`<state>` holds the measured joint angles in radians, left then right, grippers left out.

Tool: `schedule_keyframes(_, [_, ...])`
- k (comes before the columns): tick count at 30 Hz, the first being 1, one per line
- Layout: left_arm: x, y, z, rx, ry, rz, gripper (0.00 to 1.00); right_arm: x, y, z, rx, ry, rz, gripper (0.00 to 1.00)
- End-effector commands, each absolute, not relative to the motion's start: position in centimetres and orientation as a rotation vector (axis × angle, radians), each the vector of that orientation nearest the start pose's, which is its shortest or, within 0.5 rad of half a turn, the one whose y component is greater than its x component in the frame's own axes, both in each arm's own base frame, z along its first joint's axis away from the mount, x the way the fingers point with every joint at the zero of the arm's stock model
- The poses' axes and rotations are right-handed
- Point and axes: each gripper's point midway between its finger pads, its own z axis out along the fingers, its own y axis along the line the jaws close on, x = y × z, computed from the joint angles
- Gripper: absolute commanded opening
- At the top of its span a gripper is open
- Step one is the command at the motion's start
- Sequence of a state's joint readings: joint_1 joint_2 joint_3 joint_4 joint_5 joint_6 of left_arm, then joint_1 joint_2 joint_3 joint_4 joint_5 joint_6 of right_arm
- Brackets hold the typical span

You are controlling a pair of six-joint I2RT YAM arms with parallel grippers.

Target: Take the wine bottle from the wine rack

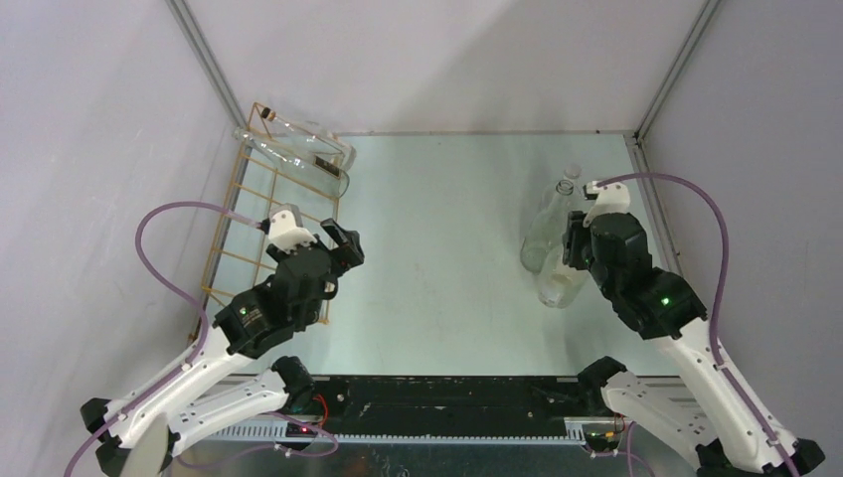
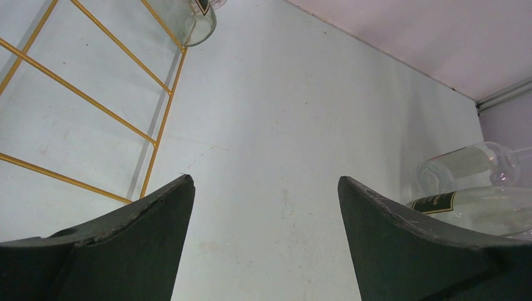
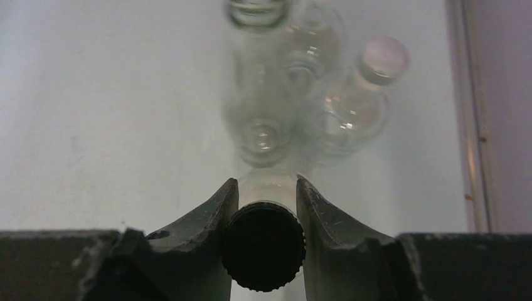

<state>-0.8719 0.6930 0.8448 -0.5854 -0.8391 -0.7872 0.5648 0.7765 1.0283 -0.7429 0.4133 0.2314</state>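
**Left arm.** Reaches forward over the near end of the wine rack [image 2: 163,118]. Left hand [image 2: 263,182]: fingers spread wide, nothing between them, bare tabletop [image 1: 437,219] below.

**Right arm.** Extended to the right side of the tabletop, wrist angled downward. Right hand [image 3: 266,188]: fingers pressed in on the neck of the capped wine bottle [image 3: 263,244], just under its black screw cap.

**Wine rack.** Gold wire frame along the left wall. What look like two clear rack bottles [image 1: 303,154] lie across its far end.

**Standing bottles** [image 3: 260,125]. Clear glass, clustered just beyond the right hand.

**Hard to make out.** The capped bottle's body is mostly hidden by the hand. The standing bottles overlap and blur, so their count is uncertain. The arm covers the rack's near rungs.
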Motion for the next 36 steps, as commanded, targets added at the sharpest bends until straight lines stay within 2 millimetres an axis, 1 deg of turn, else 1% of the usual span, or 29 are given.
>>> schedule_keyframes(1, [23.5, -10.2, 26.5, -0.470, 1.787, -0.316, 0.91, 26.1, 5.3, 30.4, 0.105, 1.876, 0.070, 0.00])
schedule_keyframes(2, [23.5, -10.2, 26.6, -0.472, 1.786, -0.317, 0.91, 26.5, 4.5, 30.3, 0.145, 1.873, 0.058, 0.00])
schedule_keyframes(3, [23.4, -10.1, 26.6, -0.475, 1.786, -0.316, 0.91, 26.8, 4.4, 30.3, 0.165, 1.873, 0.058, 0.00])
schedule_keyframes(4, [23.3, -9.9, 26.7, -0.479, 1.782, -0.318, 0.92, 27.1, 3.7, 30.2, 0.196, 1.871, 0.044, 0.00])
schedule_keyframes(8, [23.0, -9.4, 26.6, -0.492, 1.773, -0.322, 0.91, 28.2, 2.7, 30.1, 0.270, 1.858, 0.022, 0.00])
schedule_keyframes(16, [22.8, -9.1, 26.4, -0.494, 1.780, -0.312, 0.91, 29.7, 2.1, 30.2, 0.340, 1.774, 0.017, 0.00])
schedule_keyframes(19, [22.8, -9.1, 26.3, -0.495, 1.780, -0.310, 0.92, 29.9, 1.7, 29.8, 0.366, 1.756, -0.001, 0.00])
schedule_keyframes(20, [22.8, -9.1, 26.3, -0.495, 1.780, -0.311, 0.92, 29.9, 1.5, 30.1, 0.378, 1.737, -0.005, 0.00])
schedule_keyframes(28, [23.0, -9.4, 26.1, -0.487, 1.789, -0.301, 0.92, 30.1, 1.1, 28.9, 0.386, 1.727, -0.036, 0.00])
schedule_keyframes(32, [23.0, -9.3, 25.9, -0.486, 1.792, -0.296, 0.92, 29.7, 1.1, 27.8, 0.377, 1.755, -0.041, 0.05])
schedule_keyframes(36, [22.9, -9.3, 25.8, -0.489, 1.792, -0.297, 0.92, 29.3, 1.1, 27.0, 0.377, 1.767, -0.035, 0.16])
